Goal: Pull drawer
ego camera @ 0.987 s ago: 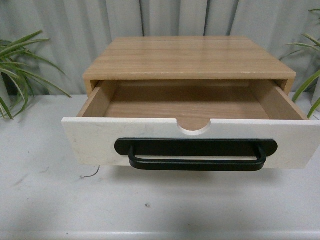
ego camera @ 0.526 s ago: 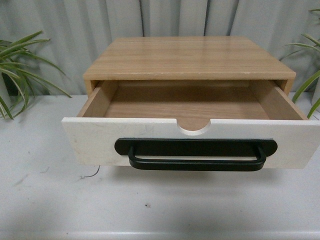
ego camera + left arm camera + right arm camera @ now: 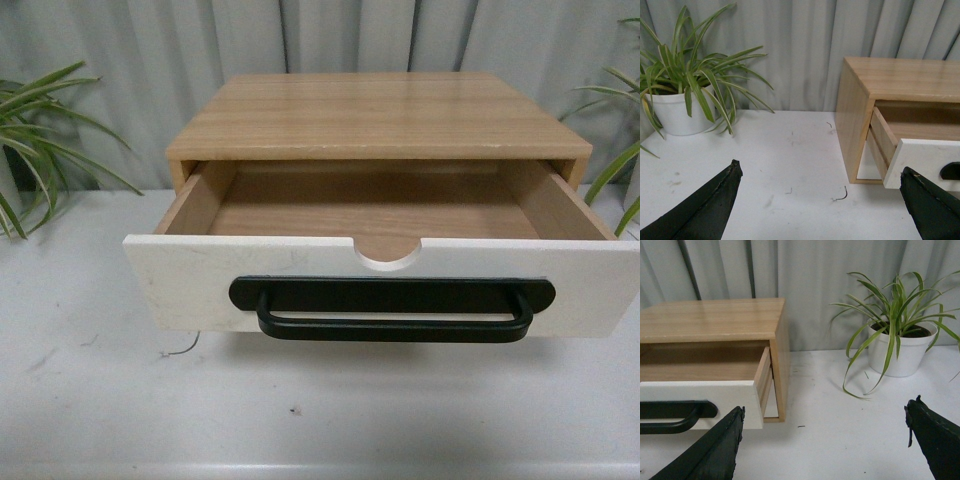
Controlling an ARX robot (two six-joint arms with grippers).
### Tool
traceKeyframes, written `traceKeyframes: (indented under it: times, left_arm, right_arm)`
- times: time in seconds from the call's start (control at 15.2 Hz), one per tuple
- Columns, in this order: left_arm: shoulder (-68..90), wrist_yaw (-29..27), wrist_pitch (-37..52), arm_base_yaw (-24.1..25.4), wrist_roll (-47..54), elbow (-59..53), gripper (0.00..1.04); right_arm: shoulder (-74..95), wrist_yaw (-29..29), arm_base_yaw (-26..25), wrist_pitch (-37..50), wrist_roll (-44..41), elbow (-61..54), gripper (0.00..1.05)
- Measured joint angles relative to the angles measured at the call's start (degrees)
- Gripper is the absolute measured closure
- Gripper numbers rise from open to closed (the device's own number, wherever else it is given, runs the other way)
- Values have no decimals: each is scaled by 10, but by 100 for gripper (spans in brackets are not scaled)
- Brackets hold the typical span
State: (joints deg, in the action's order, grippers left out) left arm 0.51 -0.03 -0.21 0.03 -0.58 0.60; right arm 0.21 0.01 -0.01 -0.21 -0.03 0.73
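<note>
Staged test setup, lab-like rather than a home. Pale grey curtain (image 3: 150,60) hanging as backdrop across all views. Scuffed white worktop (image 3: 90,400) carrying a lone wooden cabinet (image 3: 380,110). Potted plants (image 3: 685,95) sitting at either side (image 3: 895,335) as dressing.

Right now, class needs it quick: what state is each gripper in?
Left gripper: open, holding nothing, beside the drawer.
Right gripper: open, holding nothing.

I see a white table (image 3: 90,400), scuffed and speckled, carrying the wooden cabinet (image 3: 375,115) centrally, with a potted plant (image 3: 687,95) at each side (image 3: 895,335).
</note>
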Motion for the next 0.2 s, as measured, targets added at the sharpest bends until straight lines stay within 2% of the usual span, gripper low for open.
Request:
traceKeyframes:
  times: [0.2]
  left_arm:
    - [0, 0, 0, 0, 0, 0, 7]
  right_arm:
    - [0, 0, 0, 0, 0, 0, 6]
